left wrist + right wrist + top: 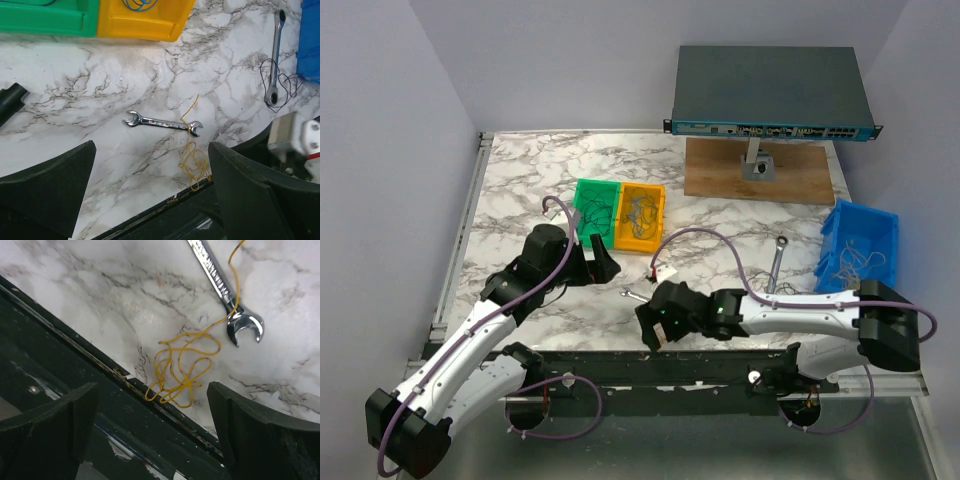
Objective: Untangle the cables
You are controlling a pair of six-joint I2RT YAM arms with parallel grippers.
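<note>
Hovering with my left gripper (151,145) released off to the left and my right gripper (150,390) released over the yellow wire (184,383), bunched at the near edge of the table (75,290); it crosses the wrench (213,277), so my pull might drag that along.

You have even, diffuse overhead light on the marble tabletop (520,180), and shadows beneath the arms are soft. Ahead of the left end effector (151,150), the small wrench (162,123) carries bright glare. At the right end effector (152,387), the fingers (50,430) read dark and soft-edged. The yellow cable (182,365) between and just ahead of them is sharp, on pale, slightly washed marble.
</note>
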